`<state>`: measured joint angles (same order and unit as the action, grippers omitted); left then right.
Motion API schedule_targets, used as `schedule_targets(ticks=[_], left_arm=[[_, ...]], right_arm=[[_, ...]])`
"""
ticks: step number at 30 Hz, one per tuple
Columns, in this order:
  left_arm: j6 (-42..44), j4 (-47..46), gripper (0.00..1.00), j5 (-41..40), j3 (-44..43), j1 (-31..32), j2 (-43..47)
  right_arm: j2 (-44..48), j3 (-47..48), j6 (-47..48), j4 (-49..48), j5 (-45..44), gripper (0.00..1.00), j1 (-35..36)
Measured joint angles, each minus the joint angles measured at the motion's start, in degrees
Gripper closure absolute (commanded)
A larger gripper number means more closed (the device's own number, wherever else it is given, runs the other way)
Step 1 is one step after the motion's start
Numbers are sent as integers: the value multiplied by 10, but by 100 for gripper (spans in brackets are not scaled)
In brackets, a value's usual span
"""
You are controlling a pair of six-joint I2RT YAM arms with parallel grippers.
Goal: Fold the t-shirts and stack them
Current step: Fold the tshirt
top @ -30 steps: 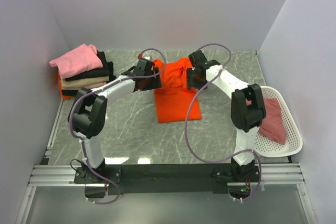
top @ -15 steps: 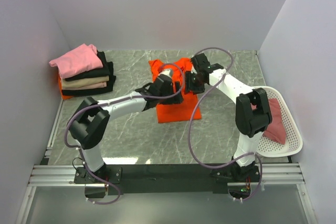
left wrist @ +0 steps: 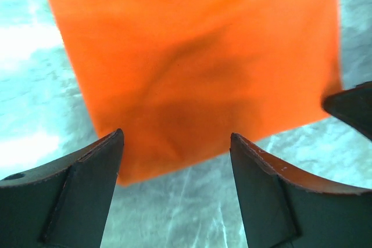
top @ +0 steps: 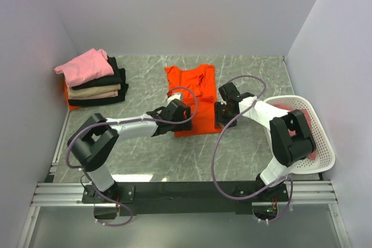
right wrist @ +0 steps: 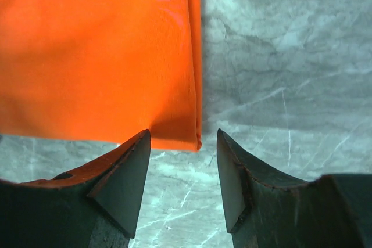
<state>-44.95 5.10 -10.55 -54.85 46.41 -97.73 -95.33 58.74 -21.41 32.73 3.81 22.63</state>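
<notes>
Orange t-shirt mid-counter; left gripper, right gripper both released at its near corners; open counter toward near edge.

A grey bench with pale marble veining fills the middle of the top view, and bright glare patches lie along its lower edge. A white plastic lattice basket sits at the right edge of the frame, close to the right wall. Plain pale walls enclose the left, top and right. Silver aluminium rails cross the bottom.
</notes>
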Motion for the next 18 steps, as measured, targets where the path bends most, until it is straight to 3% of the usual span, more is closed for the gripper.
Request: schedule_targets(ticks=[10, 18], left_arm=[[-41, 21, 20, -44, 59, 4, 73], [-65, 25, 21, -37, 97, 5, 81]], right_arm=[[7, -30, -10, -37, 0, 43, 0], [7, -40, -16, -47, 2, 43, 1]])
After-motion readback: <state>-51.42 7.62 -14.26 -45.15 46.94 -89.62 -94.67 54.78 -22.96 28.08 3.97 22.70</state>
